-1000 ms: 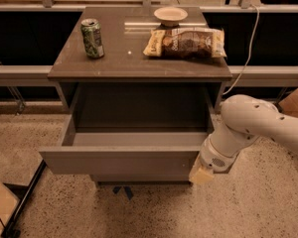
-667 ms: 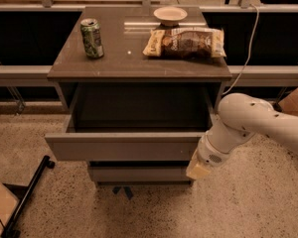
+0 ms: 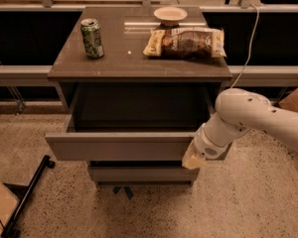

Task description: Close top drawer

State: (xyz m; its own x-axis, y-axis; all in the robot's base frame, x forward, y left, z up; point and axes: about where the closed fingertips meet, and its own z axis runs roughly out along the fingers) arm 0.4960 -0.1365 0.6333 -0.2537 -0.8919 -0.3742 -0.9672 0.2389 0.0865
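Top drawer (image 3: pixel 119 147) open; gripper (image 3: pixel 190 161) @ front.

We count one cabinet (image 3: pixel 139 66) with two drawers in view: the top drawer (image 3: pixel 119 147), standing open, and one lower drawer front (image 3: pixel 141 173) beneath it. On the cabinet's top we count three things: one green can (image 3: pixel 92 37), one small bowl (image 3: pixel 170 15) and one snack bag (image 3: pixel 185 42). We see one white arm (image 3: pixel 248 115) carrying one gripper (image 3: pixel 191 160), which sits at the right end of the top drawer's front panel, plus one white cable (image 3: pixel 249 48), one cardboard box (image 3: pixel 295 100) at the right edge and one black bar (image 3: pixel 27 197) on the floor.
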